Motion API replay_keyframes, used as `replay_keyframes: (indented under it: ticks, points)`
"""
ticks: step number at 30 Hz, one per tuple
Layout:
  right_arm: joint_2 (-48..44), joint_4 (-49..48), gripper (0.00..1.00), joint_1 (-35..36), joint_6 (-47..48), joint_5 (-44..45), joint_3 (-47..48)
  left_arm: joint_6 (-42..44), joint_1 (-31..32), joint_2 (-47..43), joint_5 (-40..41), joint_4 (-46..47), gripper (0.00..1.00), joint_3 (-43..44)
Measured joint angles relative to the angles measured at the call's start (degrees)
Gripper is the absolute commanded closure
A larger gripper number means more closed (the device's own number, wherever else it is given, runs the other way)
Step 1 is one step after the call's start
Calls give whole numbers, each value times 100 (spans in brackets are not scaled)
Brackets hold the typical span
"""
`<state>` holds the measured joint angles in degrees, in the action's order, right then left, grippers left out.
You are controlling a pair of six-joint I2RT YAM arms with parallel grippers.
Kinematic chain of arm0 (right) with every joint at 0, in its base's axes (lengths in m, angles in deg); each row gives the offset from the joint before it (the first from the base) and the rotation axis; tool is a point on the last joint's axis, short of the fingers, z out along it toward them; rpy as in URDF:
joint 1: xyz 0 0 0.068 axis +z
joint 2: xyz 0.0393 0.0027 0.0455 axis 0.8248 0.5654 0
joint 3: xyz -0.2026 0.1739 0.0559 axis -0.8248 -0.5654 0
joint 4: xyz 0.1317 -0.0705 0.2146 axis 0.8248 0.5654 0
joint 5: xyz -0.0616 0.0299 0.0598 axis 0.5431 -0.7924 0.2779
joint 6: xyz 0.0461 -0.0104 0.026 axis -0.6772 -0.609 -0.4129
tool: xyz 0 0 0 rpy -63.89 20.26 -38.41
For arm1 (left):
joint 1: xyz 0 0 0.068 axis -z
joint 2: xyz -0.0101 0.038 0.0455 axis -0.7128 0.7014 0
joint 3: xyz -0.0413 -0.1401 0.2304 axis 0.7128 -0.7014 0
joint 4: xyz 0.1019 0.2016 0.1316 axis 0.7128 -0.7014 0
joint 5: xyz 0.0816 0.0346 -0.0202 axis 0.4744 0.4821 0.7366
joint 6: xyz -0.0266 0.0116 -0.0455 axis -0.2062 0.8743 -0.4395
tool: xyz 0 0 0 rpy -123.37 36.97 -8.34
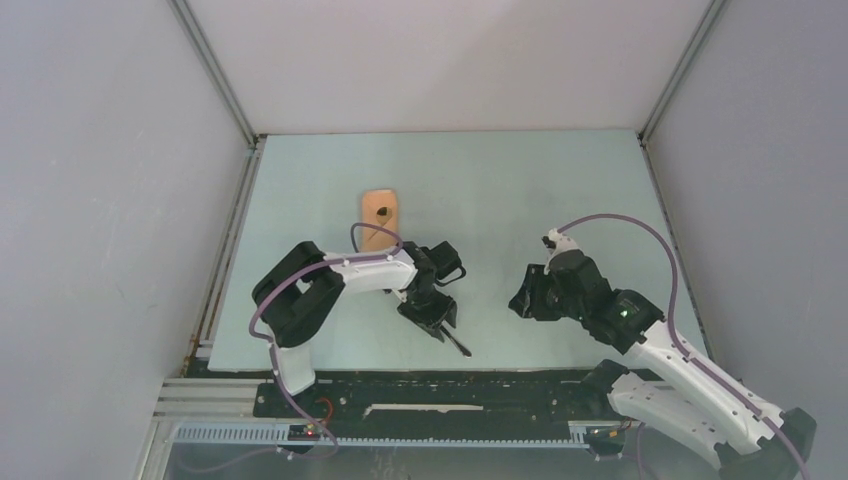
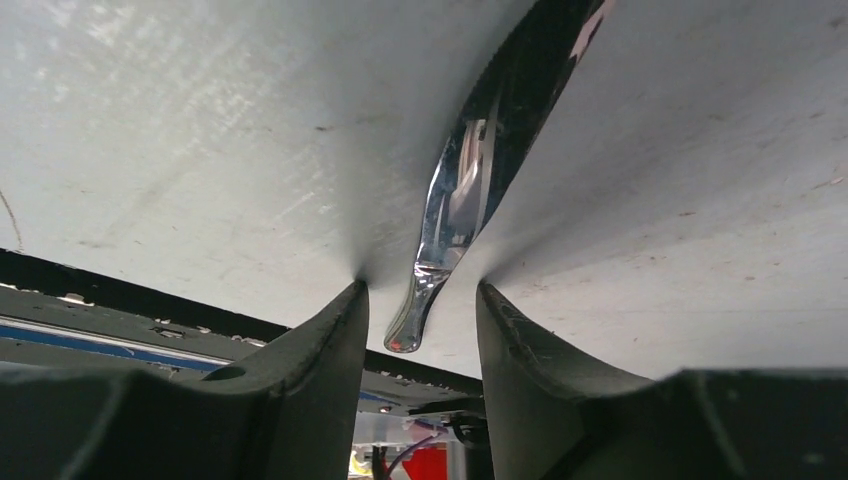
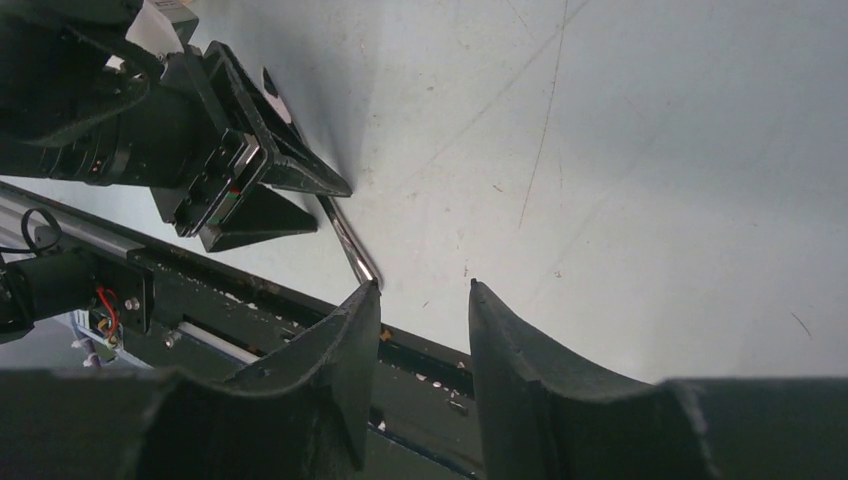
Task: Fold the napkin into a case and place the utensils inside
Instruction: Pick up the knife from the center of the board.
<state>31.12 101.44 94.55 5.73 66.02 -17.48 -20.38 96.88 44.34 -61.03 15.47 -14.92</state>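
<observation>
Glossy, mirror-like metal knife (image 2: pixel 470 190) on matt, scuffed table (image 2: pixel 200 150).

- The case (image 1: pixel 380 205): its near end is hidden behind the left arm (image 1: pixel 352 270), and the dark spot (image 1: pixel 385 211) on it is too small to tell what it is.
- The knife (image 2: pixel 468 180): in the left wrist view its far end is cut off by the top edge. From above only its near tip shows, the rest lying hidden under the left gripper (image 1: pixel 440 322). In the right wrist view that gripper covers its middle part.
- The right gripper (image 1: pixel 522 300): from above its fingers merge into one dark mass.
- The right arm (image 1: pixel 690 385): its base is cut off by the top view's bottom edge.
</observation>
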Motion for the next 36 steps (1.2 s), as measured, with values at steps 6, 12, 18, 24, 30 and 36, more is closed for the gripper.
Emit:
replay_keyframes:
  ticks: [6,12,18,24,30,36]
  points:
    - [-164,-13,54,0,4,-50,-26,-74,-57,22,7,-59,57,2]
    - [-323,-22,55,0,4,-48,-26,-74,-57,87,57,-103,81,90]
    - [-396,-22,55,-2,2,-33,-26,-59,-55,162,87,-50,100,181]
    - [-498,-22,56,-2,2,2,-26,240,-15,175,297,-136,100,299]
    - [-470,-22,57,-2,2,55,-26,850,31,269,1108,-352,100,651]
    - [-326,-22,57,-2,2,114,-26,1261,28,269,1427,-474,100,756]
